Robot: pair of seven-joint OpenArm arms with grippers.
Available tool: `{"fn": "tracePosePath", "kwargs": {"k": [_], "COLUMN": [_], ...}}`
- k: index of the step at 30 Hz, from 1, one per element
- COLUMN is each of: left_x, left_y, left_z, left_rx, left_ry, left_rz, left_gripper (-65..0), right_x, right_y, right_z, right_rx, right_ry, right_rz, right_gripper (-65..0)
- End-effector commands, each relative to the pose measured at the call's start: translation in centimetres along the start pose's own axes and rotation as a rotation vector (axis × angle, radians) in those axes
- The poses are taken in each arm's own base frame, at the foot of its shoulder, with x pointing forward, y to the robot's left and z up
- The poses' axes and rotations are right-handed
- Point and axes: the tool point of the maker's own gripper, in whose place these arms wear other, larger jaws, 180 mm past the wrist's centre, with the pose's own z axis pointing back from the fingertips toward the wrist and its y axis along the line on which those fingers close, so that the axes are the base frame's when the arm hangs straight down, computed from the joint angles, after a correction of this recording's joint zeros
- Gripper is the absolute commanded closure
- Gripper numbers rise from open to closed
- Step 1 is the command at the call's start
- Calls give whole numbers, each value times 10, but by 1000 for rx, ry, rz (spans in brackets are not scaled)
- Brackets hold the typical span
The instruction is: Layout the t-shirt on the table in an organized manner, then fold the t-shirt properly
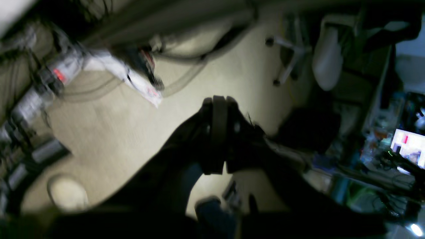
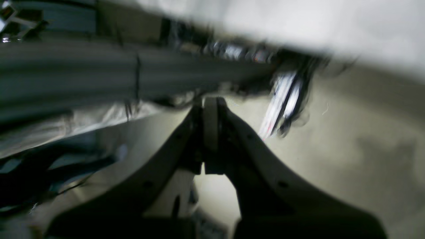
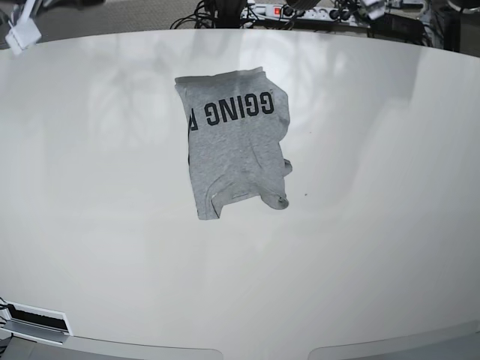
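Observation:
The heather-grey t-shirt (image 3: 236,146) lies on the white table (image 3: 360,225), left of centre toward the far side. It is loosely folded into a narrow strip, with black lettering showing at its far end and a sleeve bunched at its near right. Only the ends of both arms show at the far edge in the base view. In the left wrist view my left gripper (image 1: 219,98) is shut and empty, and I see beige floor behind it. In the right wrist view my right gripper (image 2: 210,99) is shut and empty, also over floor. Both wrist views are blurred and show no shirt.
A power strip with cables (image 3: 300,11) lies beyond the table's far edge. A white part of my left arm is at the far left corner. The left wrist view shows a white office chair (image 1: 327,56) and a lit monitor (image 1: 408,147) among clutter.

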Motion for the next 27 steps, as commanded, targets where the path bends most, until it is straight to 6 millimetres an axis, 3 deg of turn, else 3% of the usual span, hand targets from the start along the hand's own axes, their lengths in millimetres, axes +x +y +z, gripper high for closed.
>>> {"fn": "tracePosePath", "kwargs": {"k": [1, 6, 10, 12, 18, 23, 27], "left_x": [-10, -53, -83, -91, -102, -88, -79], "left_y": [-11, -11, 9, 27, 90, 138, 176], "left_z": [0, -17, -46, -62, -102, -124, -131], "left_rx": [-30, -49, -39, -17, 81, 170, 300], "left_ry": [12, 44, 98, 119, 110, 21, -65], "left_rz": [36, 195, 282, 340, 460, 510, 483], "left_gripper": [0, 0, 0, 0, 0, 0, 0], "right_x": [-8, -68, -113, -125, -157, -164, -169], "right_y": [-5, -49, -80, -91, -119, -125, -130], "right_z": [3, 0, -9, -20, -76, -129, -157], "right_rx": [4, -41, -97, -109, -183, -184, -174], "right_ry": [6, 77, 184, 224, 355, 399, 473], "right_rz": [-40, -309, -448, -476, -407, -242, -74], "right_gripper": [0, 0, 0, 0, 0, 0, 0]}}
